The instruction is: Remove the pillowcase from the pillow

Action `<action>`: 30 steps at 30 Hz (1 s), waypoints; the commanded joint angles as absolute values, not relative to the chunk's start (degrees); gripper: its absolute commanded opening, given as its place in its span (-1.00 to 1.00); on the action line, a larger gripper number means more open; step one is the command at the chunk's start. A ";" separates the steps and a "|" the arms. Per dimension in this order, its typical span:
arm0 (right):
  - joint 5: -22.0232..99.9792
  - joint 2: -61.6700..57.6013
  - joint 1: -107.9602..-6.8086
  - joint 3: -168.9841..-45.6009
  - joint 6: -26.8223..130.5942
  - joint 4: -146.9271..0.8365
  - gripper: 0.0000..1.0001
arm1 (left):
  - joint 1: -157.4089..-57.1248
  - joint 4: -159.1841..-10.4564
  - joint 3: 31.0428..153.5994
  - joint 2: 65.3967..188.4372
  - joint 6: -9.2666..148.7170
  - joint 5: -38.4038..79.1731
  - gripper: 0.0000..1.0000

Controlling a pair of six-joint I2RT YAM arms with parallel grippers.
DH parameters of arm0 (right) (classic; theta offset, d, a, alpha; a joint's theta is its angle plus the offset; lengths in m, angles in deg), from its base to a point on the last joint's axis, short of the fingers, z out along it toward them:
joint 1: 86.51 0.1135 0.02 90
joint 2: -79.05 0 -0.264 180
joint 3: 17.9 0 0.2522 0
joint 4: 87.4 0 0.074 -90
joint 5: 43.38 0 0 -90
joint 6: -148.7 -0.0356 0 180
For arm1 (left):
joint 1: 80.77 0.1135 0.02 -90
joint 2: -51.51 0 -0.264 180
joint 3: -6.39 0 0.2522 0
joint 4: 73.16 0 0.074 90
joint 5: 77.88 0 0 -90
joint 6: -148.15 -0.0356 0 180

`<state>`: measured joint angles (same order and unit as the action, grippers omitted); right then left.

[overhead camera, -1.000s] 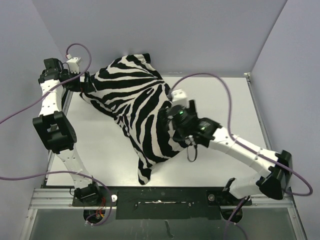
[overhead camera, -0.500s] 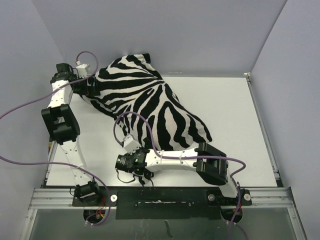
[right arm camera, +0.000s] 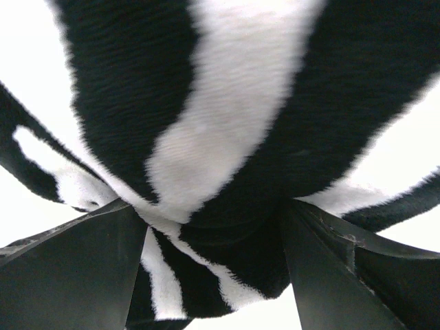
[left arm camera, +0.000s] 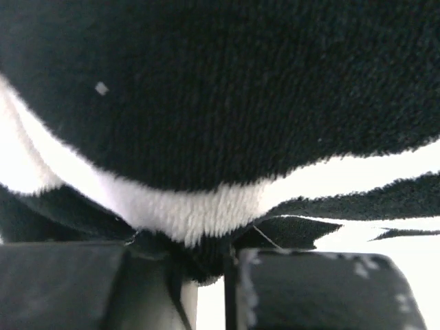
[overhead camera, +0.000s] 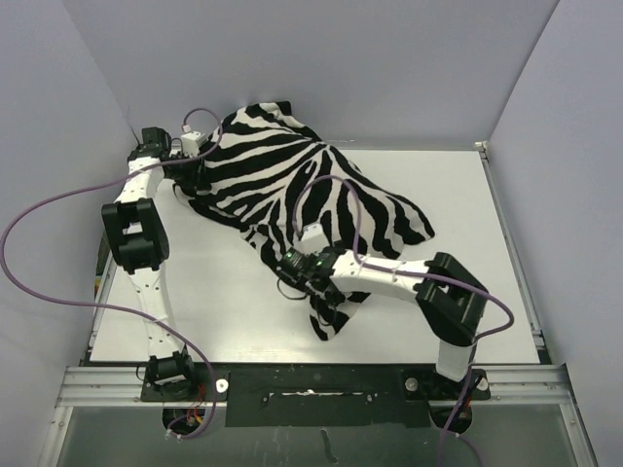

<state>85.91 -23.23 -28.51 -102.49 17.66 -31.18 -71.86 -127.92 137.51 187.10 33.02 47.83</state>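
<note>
Worktop (overhead camera: 234,321): white and flat, closed in by pale lilac-grey walls (overhead camera: 341,58) at the back and on both sides. A metal rail (overhead camera: 311,375) runs along the near edge.
Left arm (overhead camera: 136,233): rises along the left edge of the worktop and reaches to the far left corner. A purple cable (overhead camera: 49,209) loops off it.
Left claw (overhead camera: 195,163): sits at the far left end of the pillowcase (overhead camera: 292,185). Its own camera shows its fingers (left arm camera: 62,289) drawn almost together, with a thin fold of the striped fabric nipped in the narrow gap (clamped on the cover).
Pillowcase: zebra face up, plump and rumpled. It lies slantwise from the far left corner to the middle of the worktop, and one bunched corner trails toward the near edge.
Pillow: hidden; no part of it shows.
Right claw (overhead camera: 311,287): at the near edge of the pillowcase, about mid-worktop. In the wrist view its fingers (right arm camera: 69,275) stand well apart, and a thick gather of black-and-white pile fills the space and touches both (gripping that bunch).
Right arm (overhead camera: 448,292): runs from its base at the near right, folded low and stretched leftward over the worktop.
</note>
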 commanded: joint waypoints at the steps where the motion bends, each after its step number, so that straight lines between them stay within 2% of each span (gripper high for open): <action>1: 85.05 -15.39 -35.04 -97.36 15.74 -29.35 0.40 | -72.30 -129.22 126.85 176.73 26.46 52.20 -1.00; 6: 84.98 -8.49 -38.91 -94.60 14.91 -26.10 0.49 | -71.36 -132.88 108.43 159.93 20.97 55.92 -1.00; 10: 86.72 -3.26 -37.56 -92.85 10.13 -19.98 0.81 | -69.18 -139.11 101.64 149.25 17.21 58.10 -1.00; 11: 86.95 -1.34 -36.90 -91.60 8.79 -18.61 0.95 | -68.44 -140.10 100.65 147.00 16.68 57.97 -1.00; 12: 86.97 -0.15 -36.45 -90.60 7.39 -17.55 0.97 | -67.64 -140.81 100.05 145.12 16.47 57.48 -0.93; 13: 86.85 0.92 -35.99 -89.62 5.99 -16.77 0.96 | -66.74 -141.44 99.61 143.37 16.13 56.90 -0.76; 15: 86.66 2.80 -35.51 -87.55 3.72 -15.41 0.96 | -64.78 -142.87 99.08 140.87 14.95 55.64 -0.28; 18: 86.08 5.22 -35.64 -84.11 1.29 -14.80 0.96 | -62.72 -143.85 97.61 138.19 14.30 52.96 0.16; 19: 85.77 5.89 -35.93 -83.01 1.10 -15.09 0.96 | -62.30 -143.59 96.53 137.33 14.29 52.14 0.25; 20: 85.42 6.38 -36.29 -82.06 1.16 -15.67 0.96 | -62.15 -143.01 95.28 136.48 13.41 51.17 0.52; 22: 84.43 6.59 -37.82 -80.71 2.64 -17.21 0.96 | -62.22 -141.67 91.99 135.18 12.21 49.74 0.71; 24: 83.17 6.10 -40.15 -80.16 5.40 -19.35 0.96 | -62.27 -140.42 89.54 134.65 12.15 49.32 0.74; 26: 81.23 5.90 -42.73 -79.73 9.17 -22.74 0.96 | -62.41 -138.58 87.35 135.19 12.41 49.22 0.91; 30: 75.18 5.43 -49.27 -78.91 17.68 -31.24 0.96 | -62.56 -132.37 84.19 138.23 13.56 45.37 0.96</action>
